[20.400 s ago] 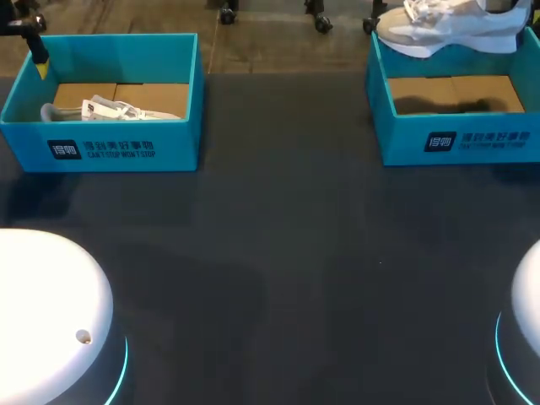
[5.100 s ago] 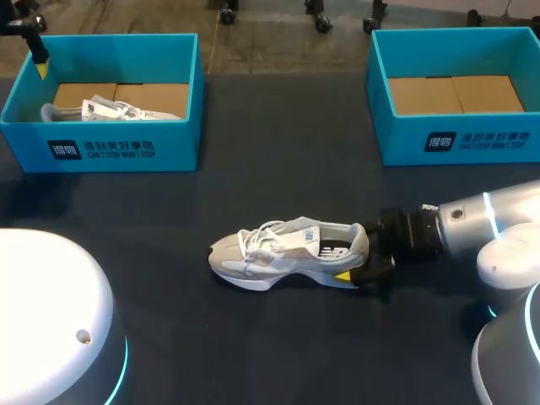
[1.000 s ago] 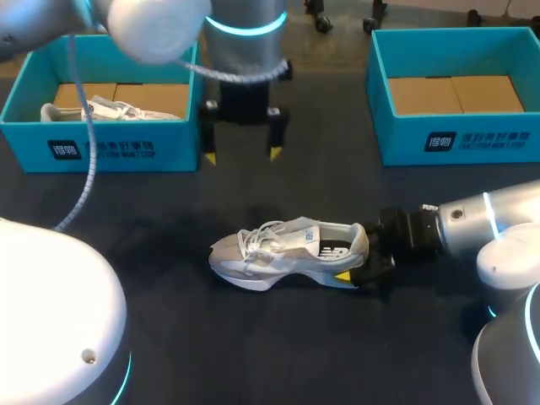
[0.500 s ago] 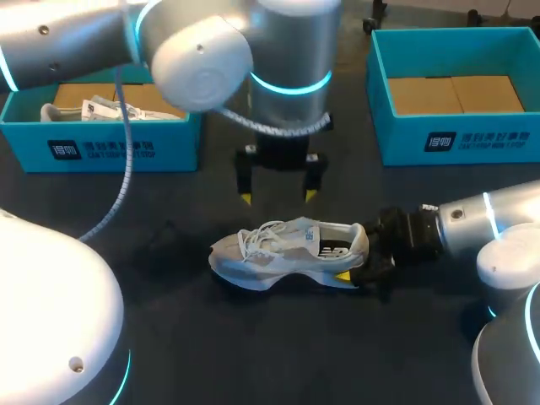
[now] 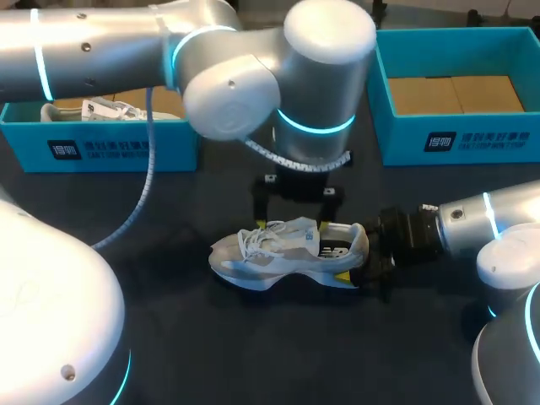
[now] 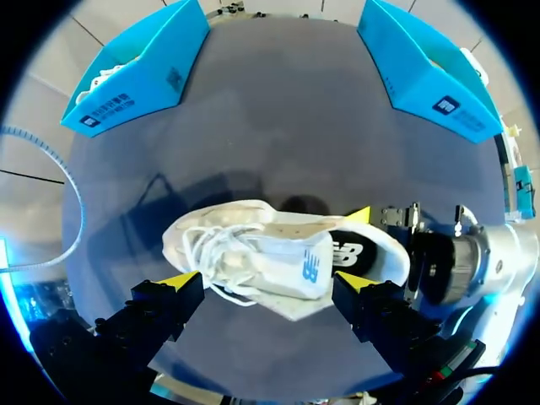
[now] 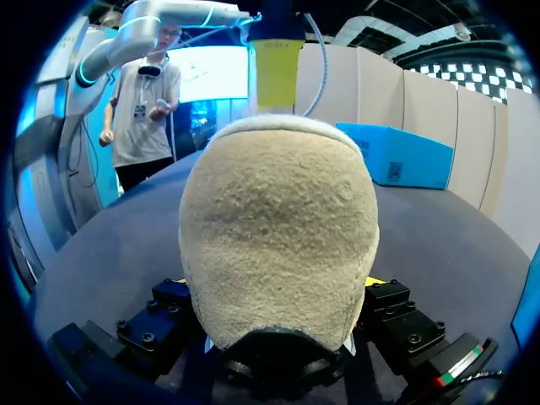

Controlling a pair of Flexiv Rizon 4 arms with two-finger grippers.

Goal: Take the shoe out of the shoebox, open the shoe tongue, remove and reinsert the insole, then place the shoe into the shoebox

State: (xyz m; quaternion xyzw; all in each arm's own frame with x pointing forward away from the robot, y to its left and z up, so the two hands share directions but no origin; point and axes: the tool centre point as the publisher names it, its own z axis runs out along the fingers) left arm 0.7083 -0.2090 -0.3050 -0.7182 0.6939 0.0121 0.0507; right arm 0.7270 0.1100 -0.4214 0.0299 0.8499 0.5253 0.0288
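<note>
The right gripper point(image 5: 355, 260) clamps the shoe point(image 5: 283, 253) at its heel. The left gripper point(image 5: 293, 221) hangs spread wide astride the laces point(image 5: 262, 239). It should pinch the tongue point(image 5: 307, 234) alone.

A second blue box point(image 5: 101, 148) holding another pale shoe point(image 5: 110, 109) sits on the dark table point(image 5: 253, 354).

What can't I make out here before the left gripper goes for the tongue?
- Left wrist view: the tongue and laces hide the front of the insole.
- Right wrist view: the heel of the shoe fills it, hiding the rest of the shoe and the right gripper's fingertips.
- Head view: the left arm covers the back of the left shoebox.
</note>
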